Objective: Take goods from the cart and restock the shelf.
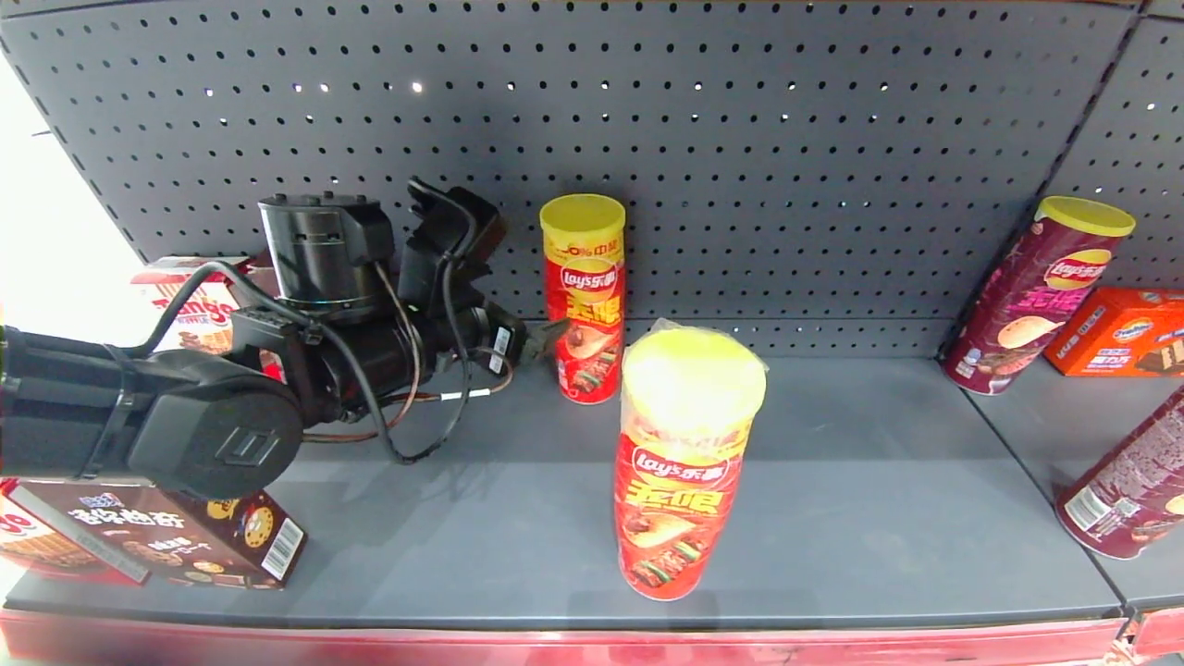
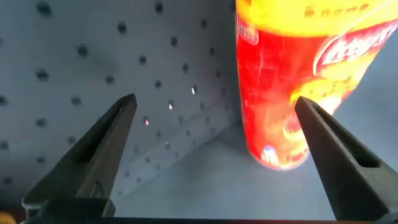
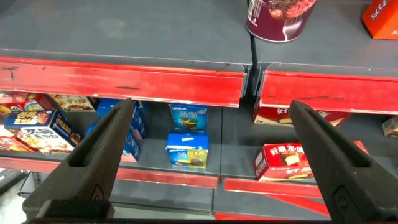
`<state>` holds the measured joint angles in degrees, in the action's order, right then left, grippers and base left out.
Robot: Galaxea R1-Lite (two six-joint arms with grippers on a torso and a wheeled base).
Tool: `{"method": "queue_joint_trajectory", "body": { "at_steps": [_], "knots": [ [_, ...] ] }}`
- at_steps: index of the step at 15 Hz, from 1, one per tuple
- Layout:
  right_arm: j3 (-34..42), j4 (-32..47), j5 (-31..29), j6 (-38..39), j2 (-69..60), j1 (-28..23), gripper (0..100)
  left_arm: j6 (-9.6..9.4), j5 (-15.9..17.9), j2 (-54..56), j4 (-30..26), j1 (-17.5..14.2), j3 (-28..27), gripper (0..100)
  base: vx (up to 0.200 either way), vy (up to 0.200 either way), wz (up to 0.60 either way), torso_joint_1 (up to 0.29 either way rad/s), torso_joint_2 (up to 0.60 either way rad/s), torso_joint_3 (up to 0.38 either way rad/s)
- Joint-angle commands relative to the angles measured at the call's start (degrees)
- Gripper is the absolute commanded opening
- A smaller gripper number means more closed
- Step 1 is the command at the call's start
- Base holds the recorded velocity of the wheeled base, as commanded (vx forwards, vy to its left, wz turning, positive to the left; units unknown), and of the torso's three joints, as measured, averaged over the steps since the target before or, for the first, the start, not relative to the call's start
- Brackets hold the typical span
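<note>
Your left tool [image 1: 541,338] is over the far part of the shelf [image 1: 879,481], just left of the far red can [image 1: 585,296]. Its fingers are spread apart and hold nothing. In the left wrist view the left tool [image 2: 214,102] has that can [image 2: 292,81] beyond its tips and off toward one finger, not between the two. You cannot tell from these views whether a fingertip touches the can.

The can stands upright on the shelf against the pegboard [image 1: 740,139]. A second red can [image 1: 684,462], also upright, stands nearer the front edge and a little to the right. I judge that you are at the close of a placement: the can is set down and released, and the arm is to come out.

Your right tool [image 3: 211,106] is also spread apart and empty. It hangs in front of the red shelf edges, with a purple can [image 3: 277,18] on the shelf above them.

The next move calls for a straight pull-back of the left arm toward the near left. Keep the fingers wide so that neither one drags the far can over. Keep clear of the brown box [image 1: 185,541] lying at the near left. Then go to the cart for the next item, which can stand in the bare stretch of shelf to the right of the red cans.
</note>
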<state>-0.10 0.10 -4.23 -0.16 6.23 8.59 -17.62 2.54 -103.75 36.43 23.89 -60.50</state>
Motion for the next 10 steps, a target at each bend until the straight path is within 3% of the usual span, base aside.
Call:
{"method": "queue_joint_trajectory", "body": {
  "at_steps": [1, 3, 5, 10],
  "knots": [
    [0.0, 0.0, 0.0, 0.0, 0.1, 0.0, 100, 0.13, 0.0, 2.2, -2.6, -1.1, -0.1, 100, 0.0, 0.0, 0.0, 0.0, 0.0, 0.0],
    [0.0, 0.0, 0.0, 0.0, 0.1, 0.0, 100, 0.13, -0.4, 2.4, -3.9, -1.9, -0.4, 100, 0.0, 0.0, 0.0, 0.0, 0.0, 0.0],
    [0.0, 0.0, 0.0, 0.0, 0.1, 0.0, 100, 0.04, -4.0, 2.2, -4.1, -2.3, -0.6, 100, 0.0, 0.0, 0.0, 0.0, 0.0, 0.0],
    [0.0, 0.0, 0.0, 0.0, 0.1, 0.0, 100, -0.14, -6.1, 1.4, -4.1, -1.7, -0.6, 100, 0.0, 0.0, 0.0, 0.0, 0.0, 0.0]
  ]
}}
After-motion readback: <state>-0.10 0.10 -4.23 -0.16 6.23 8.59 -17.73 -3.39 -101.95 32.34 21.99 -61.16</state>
